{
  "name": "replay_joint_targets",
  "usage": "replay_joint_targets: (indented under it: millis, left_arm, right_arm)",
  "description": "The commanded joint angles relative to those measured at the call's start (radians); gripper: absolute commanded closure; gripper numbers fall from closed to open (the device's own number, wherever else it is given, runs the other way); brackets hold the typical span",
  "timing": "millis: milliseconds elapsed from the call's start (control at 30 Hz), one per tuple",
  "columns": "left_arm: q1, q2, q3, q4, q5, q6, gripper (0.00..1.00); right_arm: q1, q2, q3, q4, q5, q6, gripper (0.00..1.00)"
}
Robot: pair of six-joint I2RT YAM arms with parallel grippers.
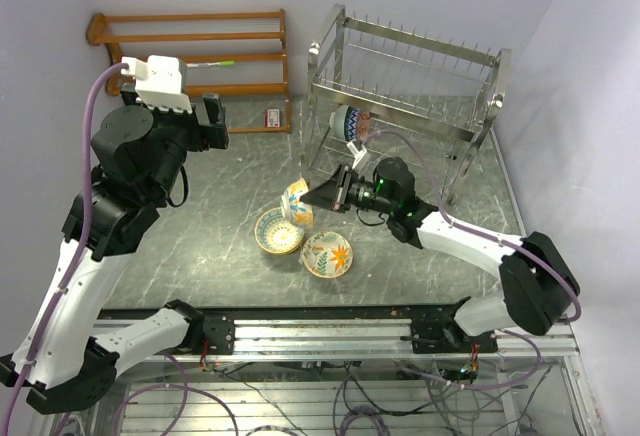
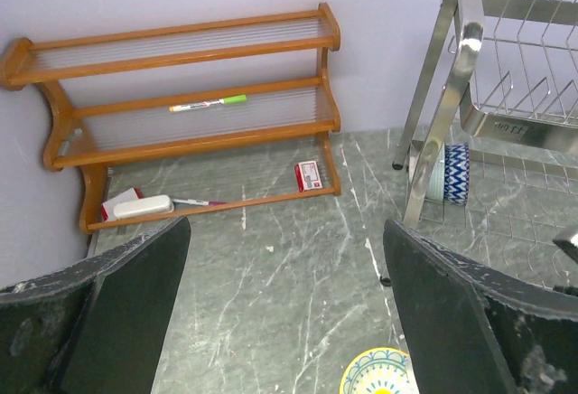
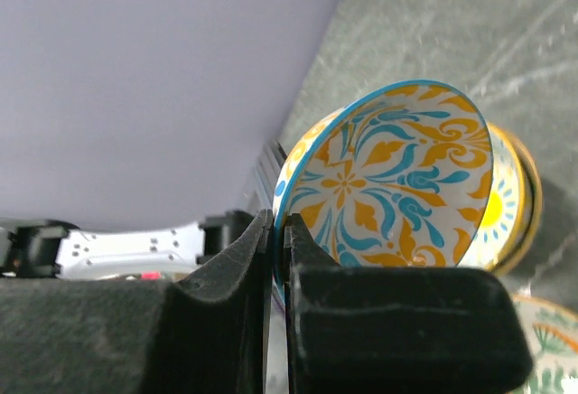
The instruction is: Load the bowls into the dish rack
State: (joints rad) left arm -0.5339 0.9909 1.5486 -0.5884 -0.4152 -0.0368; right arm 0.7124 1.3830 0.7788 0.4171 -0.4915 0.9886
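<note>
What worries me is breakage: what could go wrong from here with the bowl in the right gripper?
The right gripper pinches the floral bowl only by its rim, so it may pivot or slip. The tilted bowl sits right by the yellow-teal bowl and could knock it. The dish rack already holds a blue-patterned bowl that the incoming one might strike.

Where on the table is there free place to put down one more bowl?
The bare table left of the yellow-teal bowl, up to the wooden shelf, is free. The centre is crowded: the right claw pinches the blue-orange bowl there, next to the leaf bowl.
</note>
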Motion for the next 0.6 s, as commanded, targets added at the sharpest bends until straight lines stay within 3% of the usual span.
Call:
replay_joint_targets:
  millis: [0,100,567]
  left_arm:
    - [-0.007,0.013,0.034,-0.004,-0.013,0.031,0.01]
    - [-0.008,0.028,0.044,-0.007,-0.015,0.039,0.01]
    - [-0.008,0.087,0.042,0.031,-0.006,0.064,0.01]
  right_arm:
    - [-0.068,0.068,-0.002,0.392,-0.080,0.168,1.00]
    - [-0.100,0.128,0.005,0.500,-0.089,0.223,1.00]
    - [-0.344,0.259,0.053,0.621,-0.143,0.316,1.00]
